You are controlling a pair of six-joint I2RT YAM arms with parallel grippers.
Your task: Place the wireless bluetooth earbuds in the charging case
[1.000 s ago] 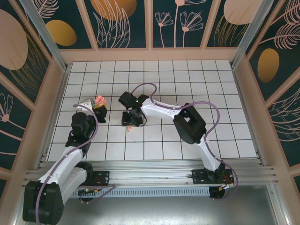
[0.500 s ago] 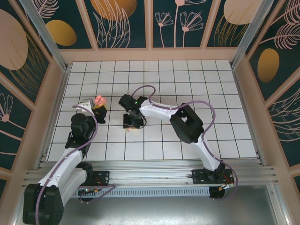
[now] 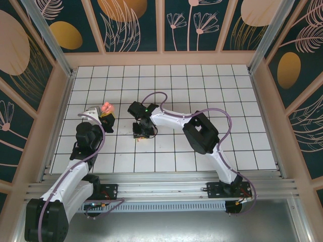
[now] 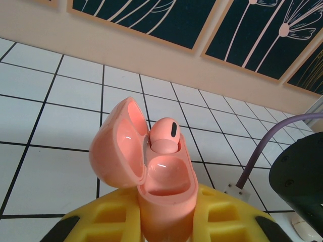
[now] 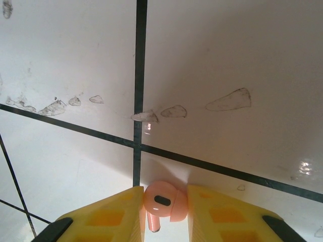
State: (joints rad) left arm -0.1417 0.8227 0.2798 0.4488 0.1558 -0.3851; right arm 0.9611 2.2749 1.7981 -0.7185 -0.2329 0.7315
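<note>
Low at six o'clock, my right claw [image 5: 165, 204] pinches the loose earbud [image 5: 164, 197] to lift it — my left claw [image 4: 164, 224] clamps the charging case [image 4: 156, 176], open to receive it.

Top camera looks down over the whole table [image 3: 202, 101]; left wrist skims low across its tiles [image 4: 50, 171], right wrist peers closely down.

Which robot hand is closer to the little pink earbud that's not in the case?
Right. The right gripper has its yellow fingers against both sides of the small peach-pink plastic earbud. The left gripper is away to the earbud's left, holding the open coral-pink charging case.
</note>
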